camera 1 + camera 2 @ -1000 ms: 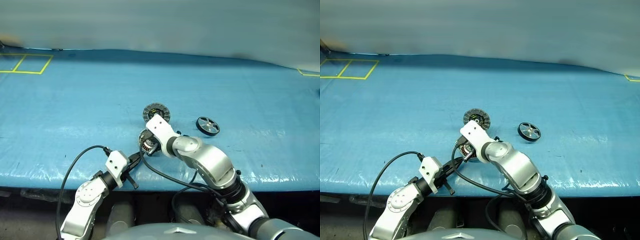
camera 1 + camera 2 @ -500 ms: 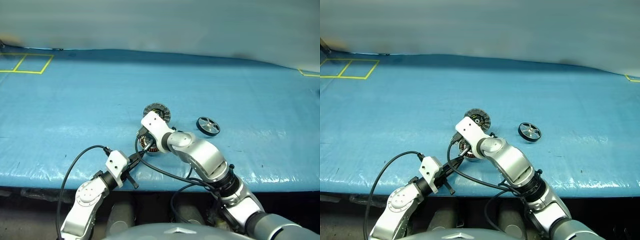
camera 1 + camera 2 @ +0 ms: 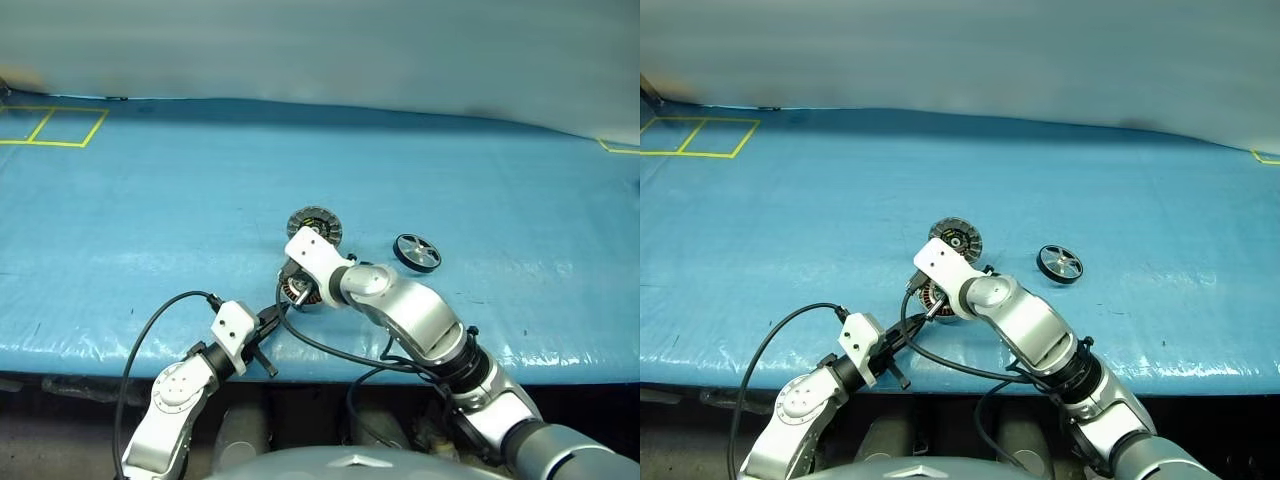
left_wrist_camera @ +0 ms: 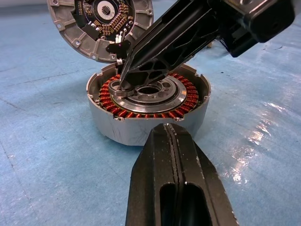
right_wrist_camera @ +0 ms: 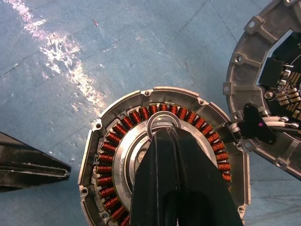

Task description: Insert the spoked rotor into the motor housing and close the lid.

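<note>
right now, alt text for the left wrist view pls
The right gripper, shut, reaches down into the open motor housing, its tip at the silver hub inside the copper windings. The shut left gripper sits just in front of the housing, and the lid stands open behind it.

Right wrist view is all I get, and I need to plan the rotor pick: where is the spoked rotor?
Observer: The spoked rotor lies flat on the blue table, to the robot's right of the motor housing and apart from it.
Operator: Is the lid lying flat?
Observer: No. In the left wrist view the lid stands tilted up behind the housing, its inner face showing.
Operator: And the left gripper?
Observer: The left gripper is shut and empty, pointing at the housing's near wall.
</note>
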`<action>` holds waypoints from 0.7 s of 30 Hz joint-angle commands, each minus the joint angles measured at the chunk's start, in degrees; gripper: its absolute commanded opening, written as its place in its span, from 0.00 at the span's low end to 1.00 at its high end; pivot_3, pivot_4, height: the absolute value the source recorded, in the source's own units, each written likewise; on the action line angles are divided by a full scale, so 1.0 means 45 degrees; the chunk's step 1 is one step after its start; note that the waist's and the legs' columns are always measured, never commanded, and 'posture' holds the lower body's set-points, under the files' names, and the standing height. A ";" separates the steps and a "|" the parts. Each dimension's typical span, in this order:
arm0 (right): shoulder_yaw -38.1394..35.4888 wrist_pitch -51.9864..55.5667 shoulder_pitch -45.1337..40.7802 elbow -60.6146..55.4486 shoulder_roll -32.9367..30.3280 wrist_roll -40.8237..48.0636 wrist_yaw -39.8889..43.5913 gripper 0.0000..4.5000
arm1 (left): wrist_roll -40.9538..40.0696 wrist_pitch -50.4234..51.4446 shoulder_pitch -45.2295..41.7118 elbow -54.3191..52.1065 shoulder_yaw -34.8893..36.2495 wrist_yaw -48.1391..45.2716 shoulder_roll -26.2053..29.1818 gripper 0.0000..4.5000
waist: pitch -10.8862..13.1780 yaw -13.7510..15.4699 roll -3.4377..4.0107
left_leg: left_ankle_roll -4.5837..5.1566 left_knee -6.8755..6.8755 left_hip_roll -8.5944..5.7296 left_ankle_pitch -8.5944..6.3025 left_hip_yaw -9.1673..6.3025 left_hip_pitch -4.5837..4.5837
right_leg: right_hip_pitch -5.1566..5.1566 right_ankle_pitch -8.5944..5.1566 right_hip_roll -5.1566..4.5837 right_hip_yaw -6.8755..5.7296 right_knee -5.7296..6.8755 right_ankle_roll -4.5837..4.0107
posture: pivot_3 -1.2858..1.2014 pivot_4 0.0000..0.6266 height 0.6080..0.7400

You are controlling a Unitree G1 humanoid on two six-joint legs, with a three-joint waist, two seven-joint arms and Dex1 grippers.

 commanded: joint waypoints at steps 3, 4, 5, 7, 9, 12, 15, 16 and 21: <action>0.0213 0.0255 -0.0170 -0.0446 -0.0271 -0.0028 0.0078 0.01 | 0.0026 -0.0160 -0.0059 -0.0001 -0.0090 0.0065 -0.0040 0.00 | 0.0000 0.0001 0.0000 | 0.0000 0.0000 0.0000 0.0000 -0.0001 -0.0001 | 0.0000 -0.0021 -0.0017 -0.0001 0.0000 -0.0037 | 0.52 0.24 1.00; 0.0236 0.0299 -0.0187 -0.0490 -0.0312 -0.0021 0.0086 0.01 | 0.0026 -0.0162 -0.0054 0.0003 -0.0099 0.0069 -0.0041 0.00 | 0.0000 -0.0001 0.0000 | 0.0000 -0.0001 0.0000 0.0000 0.0000 -0.0001 | 0.0000 -0.0021 -0.0017 -0.0001 0.0000 -0.0038 | 0.52 0.24 1.00; 0.0264 0.0364 -0.0209 -0.0544 -0.0365 -0.0003 0.0104 0.01 | 0.0021 -0.0155 -0.0044 0.0003 -0.0105 0.0073 -0.0042 0.00 | 0.0000 -0.0001 0.0000 | 0.0000 -0.0002 0.0000 0.0000 -0.0001 -0.0001 | 0.0000 -0.0021 -0.0016 -0.0002 0.0000 -0.0038 | 0.52 0.24 1.00; 0.0344 0.0479 -0.0261 -0.0627 -0.0496 0.0029 0.0141 0.01 | 0.0030 -0.0164 -0.0031 0.0023 -0.0125 0.0083 -0.0039 0.00 | 0.0000 -0.0002 0.0000 | 0.0000 -0.0002 0.0000 0.0000 -0.0001 -0.0001 | 0.0000 -0.0021 -0.0012 -0.0002 0.0000 -0.0037 | 0.52 0.24 1.00; 0.0383 0.0593 -0.0290 -0.0724 -0.0626 0.0084 0.0196 0.01 | 0.0028 -0.0160 -0.0026 0.0038 -0.0141 0.0093 -0.0037 0.00 | 0.0000 0.0001 0.0000 | 0.0000 -0.0001 0.0000 0.0000 -0.0001 0.0000 | 0.0001 -0.0021 -0.0012 -0.0003 0.0000 -0.0037 | 0.52 0.24 1.00; 0.0205 0.0623 -0.0257 -0.0914 -0.0628 0.0168 0.0242 0.01 | 0.0028 -0.0148 -0.0026 0.0052 -0.0155 0.0098 -0.0029 0.00 | 0.0000 -0.0004 0.0000 | 0.0000 0.0000 0.0000 0.0000 -0.0001 -0.0001 | 0.0001 -0.0021 -0.0014 -0.0002 0.0000 -0.0036 | 0.52 0.24 1.00; -0.0372 0.0138 -0.0078 -0.1255 -0.0394 0.0275 0.0284 0.01 | 0.0011 -0.0148 -0.0001 0.0051 -0.0166 0.0096 -0.0018 0.00 | 0.0000 -0.0006 0.0000 | 0.0000 -0.0001 0.0002 0.0000 -0.0003 -0.0005 | -0.0001 -0.0020 -0.0013 -0.0003 0.0000 -0.0036 | 0.52 0.24 1.00; -0.0410 -0.0032 -0.0042 -0.1332 -0.0433 0.0264 0.0318 0.01 | 0.0015 -0.0163 0.0007 0.0058 -0.0170 0.0097 -0.0010 0.00 | 0.0000 -0.0006 0.0000 | 0.0000 -0.0001 0.0002 0.0000 -0.0003 -0.0010 | 0.0000 -0.0020 -0.0006 -0.0002 0.0000 -0.0035 | 0.52 0.24 1.00; -0.0569 -0.0167 0.0167 -0.1525 -0.0519 0.0287 0.0364 0.01 | 0.0010 -0.0149 -0.0063 0.0091 -0.0187 0.0064 0.0030 0.00 | 0.0000 -0.0006 0.0000 | 0.0000 0.0000 0.0000 0.0000 -0.0001 -0.0028 | -0.0006 0.0017 0.0023 -0.0004 0.0000 0.0030 | 0.52 0.24 1.00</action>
